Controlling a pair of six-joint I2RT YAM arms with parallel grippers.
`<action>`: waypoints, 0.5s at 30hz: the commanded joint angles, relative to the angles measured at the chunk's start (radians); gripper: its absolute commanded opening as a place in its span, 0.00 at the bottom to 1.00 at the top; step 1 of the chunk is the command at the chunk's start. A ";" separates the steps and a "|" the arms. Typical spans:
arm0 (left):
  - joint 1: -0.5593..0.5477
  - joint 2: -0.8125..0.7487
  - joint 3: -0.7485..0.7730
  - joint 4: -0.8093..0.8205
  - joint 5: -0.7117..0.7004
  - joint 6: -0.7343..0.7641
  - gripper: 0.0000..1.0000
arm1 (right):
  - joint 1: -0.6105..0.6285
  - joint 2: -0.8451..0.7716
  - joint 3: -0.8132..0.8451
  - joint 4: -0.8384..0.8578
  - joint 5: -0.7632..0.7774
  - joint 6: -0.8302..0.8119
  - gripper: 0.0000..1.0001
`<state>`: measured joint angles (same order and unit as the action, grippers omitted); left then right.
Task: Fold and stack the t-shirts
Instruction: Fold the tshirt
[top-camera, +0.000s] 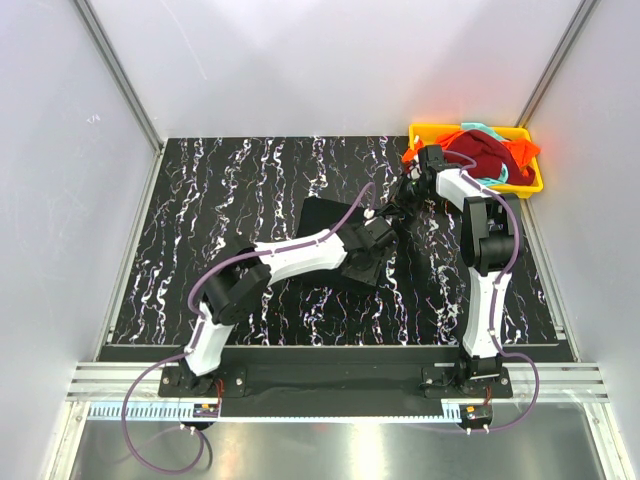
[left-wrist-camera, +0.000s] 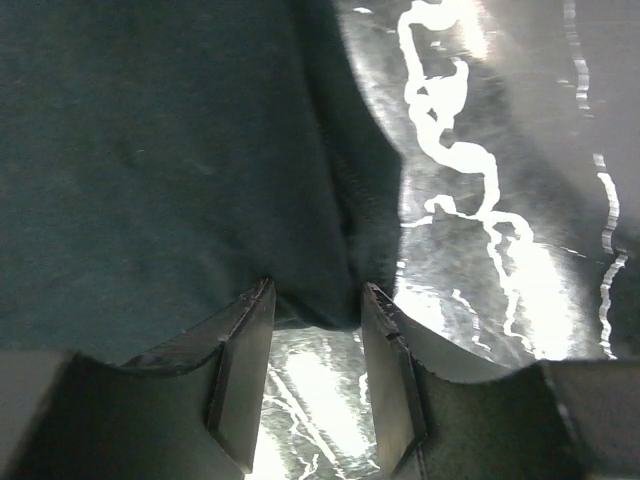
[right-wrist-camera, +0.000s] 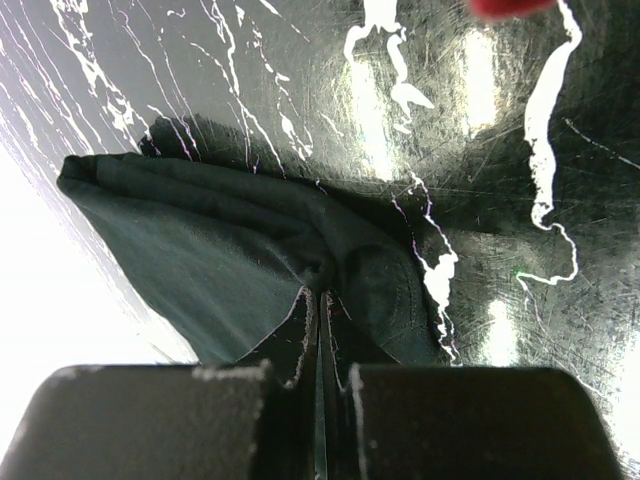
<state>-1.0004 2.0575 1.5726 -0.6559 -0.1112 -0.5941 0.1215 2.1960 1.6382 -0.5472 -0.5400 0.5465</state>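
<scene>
Black t-shirt (right-wrist-camera: 200, 225), in right hand (right-wrist-camera: 320, 297) (pinched)

Left tool (left-wrist-camera: 317, 300) ajar, right tool (right-wrist-camera: 320, 300) tight.

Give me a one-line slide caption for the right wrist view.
Right gripper pinches a bunched fold of the black t-shirt over the marbled table.

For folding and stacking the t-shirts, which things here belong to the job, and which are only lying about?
Belong to the job:
- black t-shirt, on the table
- dark red t-shirt, orange t-shirt and teal t-shirt, heaped together

Only lying about:
- yellow tray under that heap, at the far right corner
- marbled table
</scene>
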 joint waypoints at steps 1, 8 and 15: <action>0.003 0.007 0.059 -0.017 -0.081 0.022 0.44 | -0.005 0.021 0.038 -0.007 -0.003 -0.010 0.00; 0.002 0.018 0.066 -0.016 0.002 0.031 0.00 | -0.003 0.028 0.046 -0.008 0.005 -0.010 0.00; 0.000 -0.085 -0.025 -0.022 0.105 0.034 0.00 | -0.020 0.016 0.051 -0.008 0.051 -0.016 0.00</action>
<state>-0.9993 2.0590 1.5818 -0.6731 -0.0856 -0.5716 0.1177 2.2105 1.6459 -0.5488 -0.5327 0.5457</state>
